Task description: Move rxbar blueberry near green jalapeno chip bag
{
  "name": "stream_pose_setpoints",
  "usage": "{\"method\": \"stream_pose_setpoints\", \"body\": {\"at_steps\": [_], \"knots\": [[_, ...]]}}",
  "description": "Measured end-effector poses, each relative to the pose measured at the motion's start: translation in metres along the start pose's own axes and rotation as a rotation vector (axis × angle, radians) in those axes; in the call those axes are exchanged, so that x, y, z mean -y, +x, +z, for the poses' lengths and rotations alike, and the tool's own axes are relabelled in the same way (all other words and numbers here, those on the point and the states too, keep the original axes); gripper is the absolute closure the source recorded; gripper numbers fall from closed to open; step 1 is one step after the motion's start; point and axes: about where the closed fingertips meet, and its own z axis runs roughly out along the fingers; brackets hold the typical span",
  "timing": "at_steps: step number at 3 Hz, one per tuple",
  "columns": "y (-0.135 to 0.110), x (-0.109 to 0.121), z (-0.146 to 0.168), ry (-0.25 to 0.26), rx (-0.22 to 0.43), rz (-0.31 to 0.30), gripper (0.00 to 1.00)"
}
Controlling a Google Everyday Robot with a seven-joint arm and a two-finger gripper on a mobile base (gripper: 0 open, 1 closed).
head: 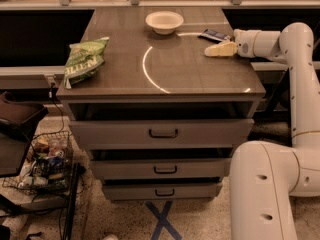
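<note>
Cabinet top (pixel 200 76): bowl (pixel 164 21) at back, green jalapeno chip bag (pixel 85 59) far left. Gripper (pixel 216 50) low at rt edge, beside rxbar blueberry (pixel 215 34); open/shut can't tell.

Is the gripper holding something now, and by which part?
Nothing appears held. The gripper is low over the right side of the table, with nothing in it; the rxbar blueberry lies flat just beyond it.

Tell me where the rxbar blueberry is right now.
In the camera view, the rxbar blueberry lies at the far right of the cabinet top, right of the white bowl and just behind the gripper.
</note>
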Motion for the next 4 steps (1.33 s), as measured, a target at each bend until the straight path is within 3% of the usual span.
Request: {"method": "stream_pose_setpoints", "body": {"at_steps": [2, 4], "knots": [[-0.0069, -0.0045, 0.0048, -0.007, 0.003, -0.037, 0.03], [-0.0084, -0.0086, 0.0107, -0.014, -0.005, -0.054, 0.49]]}}
